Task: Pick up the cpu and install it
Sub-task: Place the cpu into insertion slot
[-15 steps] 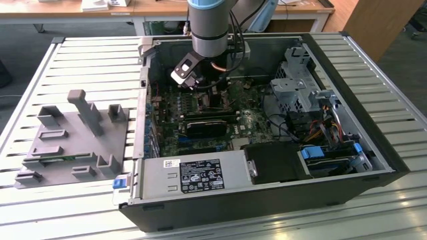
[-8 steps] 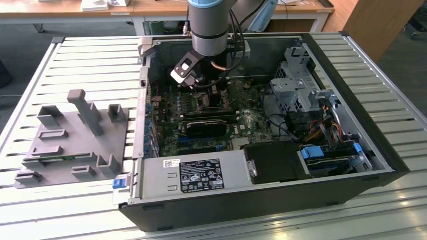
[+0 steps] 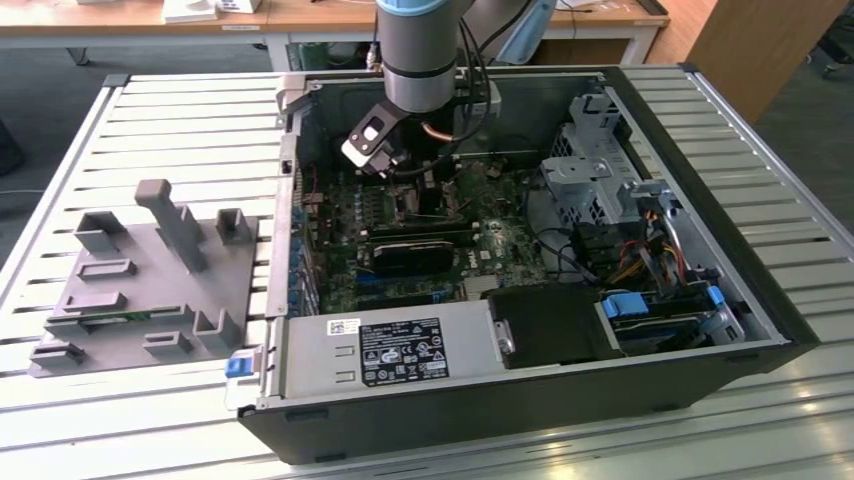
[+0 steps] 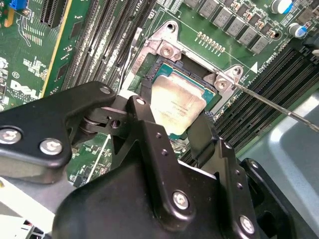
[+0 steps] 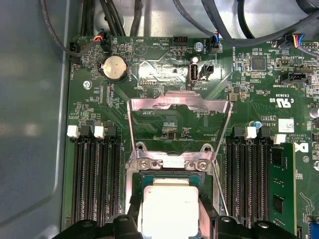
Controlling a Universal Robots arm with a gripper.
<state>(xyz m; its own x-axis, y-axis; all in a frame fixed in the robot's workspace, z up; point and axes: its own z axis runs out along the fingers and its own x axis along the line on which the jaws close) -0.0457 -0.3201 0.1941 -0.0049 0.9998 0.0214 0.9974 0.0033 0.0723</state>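
Pincer (image 4: 169, 113) tight on cpu (image 4: 177, 99), above socket (image 4: 165, 50)

The arm (image 3: 424, 50) comes down almost upright from the far edge of the exterior view. At its lower end the wrist leans a little toward the exterior view's left, and the gripper (image 3: 396, 168) points downward. In both wrist views its two black fingers (image 4: 144, 124) (image 5: 124, 229) are drawn in against opposite edges of the cpu (image 4: 177, 102), pinching it between them.
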